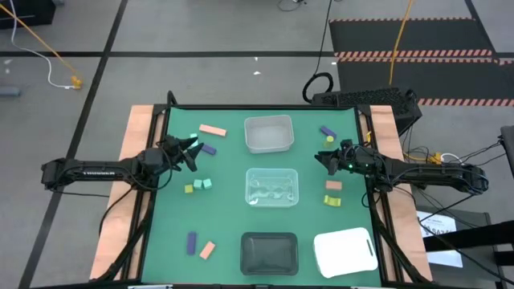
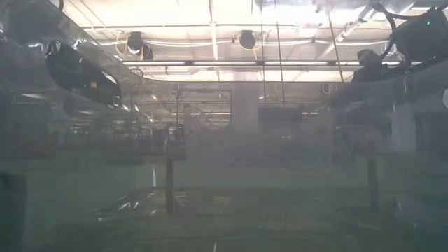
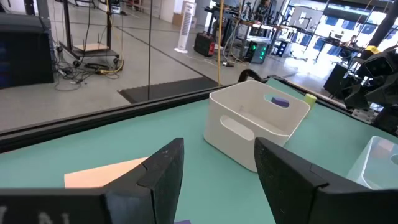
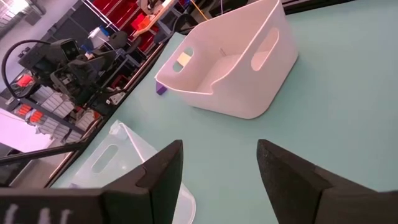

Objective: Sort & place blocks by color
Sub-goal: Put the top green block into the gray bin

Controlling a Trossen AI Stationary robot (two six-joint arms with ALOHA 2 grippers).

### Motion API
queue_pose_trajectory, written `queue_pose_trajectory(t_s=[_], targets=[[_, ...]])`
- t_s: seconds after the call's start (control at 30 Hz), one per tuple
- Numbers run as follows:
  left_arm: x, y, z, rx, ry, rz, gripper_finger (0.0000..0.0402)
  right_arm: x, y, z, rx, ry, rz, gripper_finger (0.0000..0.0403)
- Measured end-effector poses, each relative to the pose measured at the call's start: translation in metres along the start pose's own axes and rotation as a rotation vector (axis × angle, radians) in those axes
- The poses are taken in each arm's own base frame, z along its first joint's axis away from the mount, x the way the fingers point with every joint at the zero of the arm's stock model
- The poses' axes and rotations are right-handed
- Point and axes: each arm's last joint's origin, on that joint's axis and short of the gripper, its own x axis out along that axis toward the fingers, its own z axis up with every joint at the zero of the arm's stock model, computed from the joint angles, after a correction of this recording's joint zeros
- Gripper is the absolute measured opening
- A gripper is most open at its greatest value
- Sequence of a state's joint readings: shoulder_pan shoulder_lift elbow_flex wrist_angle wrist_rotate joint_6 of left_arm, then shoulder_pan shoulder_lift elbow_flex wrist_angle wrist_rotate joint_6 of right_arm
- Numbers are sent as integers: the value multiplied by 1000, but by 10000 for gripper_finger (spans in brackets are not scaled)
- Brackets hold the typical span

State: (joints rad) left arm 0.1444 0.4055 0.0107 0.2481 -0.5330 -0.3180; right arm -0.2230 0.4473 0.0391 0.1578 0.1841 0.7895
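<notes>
Small blocks lie flat and scattered on the green table. On the left are a salmon one (image 1: 212, 130), a mint one (image 1: 193, 138), a purple one (image 1: 209, 149), a yellow-green one with two mint ones (image 1: 196, 186), and a purple one (image 1: 191, 242) beside a salmon one (image 1: 207, 250). On the right are purple (image 1: 327, 130), yellow-green (image 1: 329, 139), salmon (image 1: 333, 185) and yellow-green (image 1: 331, 200) blocks. My left gripper (image 1: 193, 150) (image 3: 217, 168) hovers open at the left, near the purple block. My right gripper (image 1: 323, 158) (image 4: 217, 168) hovers open at the right. Nothing is between either pair of fingers.
A white tray (image 1: 267, 134) (image 3: 258, 121) (image 4: 230, 68) stands at the far centre, with a clear tray (image 1: 271, 188) mid-table. A black tray (image 1: 269, 251) is at the near centre and a white tray (image 1: 345, 250) at the near right. Open green surface lies between the trays and both arms.
</notes>
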Motion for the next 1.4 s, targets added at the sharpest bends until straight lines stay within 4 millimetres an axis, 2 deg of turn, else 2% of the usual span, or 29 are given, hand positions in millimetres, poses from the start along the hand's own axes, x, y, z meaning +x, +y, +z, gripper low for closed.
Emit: queue_pose_trajectory(t_s=[0.33,0.5,0.73,0.9,0.97,1.2,1.4], targets=[[0,0,0,0,0,0,198,0,0,1,51,-14,-5,196],[0,0,0,0,0,0,198,-1,5,9,130,-144,13,196],[0,0,0,0,0,0,198,-6,21,27,143,-321,185,196],[0,0,0,0,0,0,198,-8,24,31,150,-364,201,196],[0,0,0,0,0,0,198,-7,23,29,105,-346,175,196],[0,0,0,0,0,0,198,-13,46,54,-55,-424,190,196],[0,0,0,0,0,0,198,-13,61,68,-248,-317,104,196]])
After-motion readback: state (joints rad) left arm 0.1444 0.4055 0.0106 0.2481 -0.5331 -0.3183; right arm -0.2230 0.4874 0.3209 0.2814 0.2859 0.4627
